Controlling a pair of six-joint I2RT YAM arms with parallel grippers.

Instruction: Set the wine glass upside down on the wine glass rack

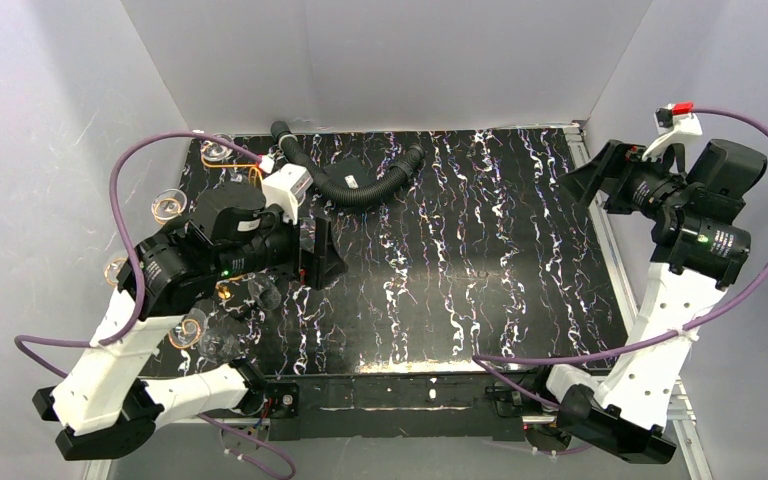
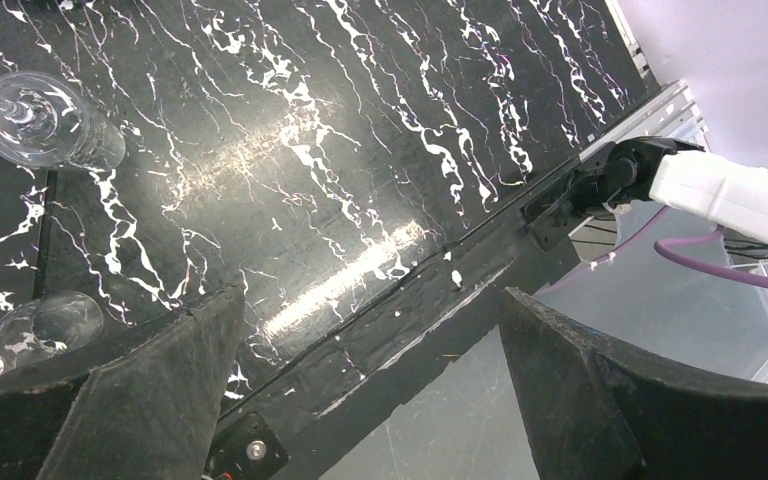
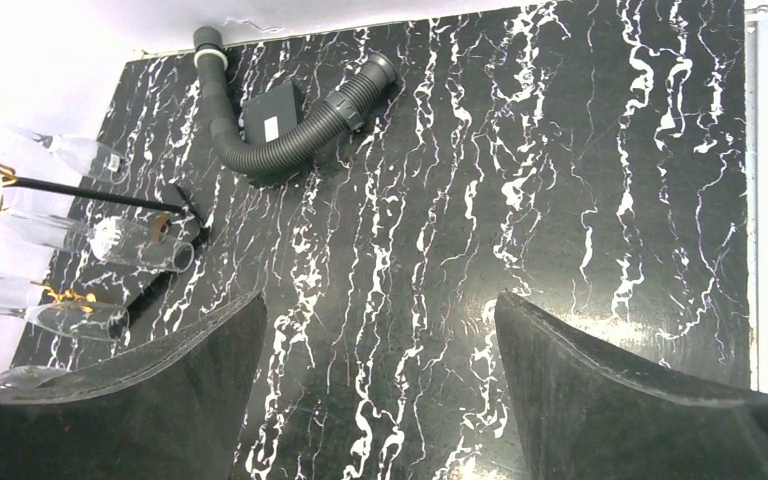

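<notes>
Both pincers, left point(image 2: 370, 300) and right point(image 3: 380, 300): I hold each spread wide, gripping nothing. The wine glasses point(image 3: 145, 243) hang feet up on the wine glass rack point(image 3: 68, 296) at the table's point(image 1: 460, 280) left edge, beside my left arm.

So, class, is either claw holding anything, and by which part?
Nothing is held: the left claw and right claw both stand open, empty.

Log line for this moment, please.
left gripper: open, empty, beside wine glass rack | right gripper: open, empty, far right | wine glasses: at rack, none held
</notes>
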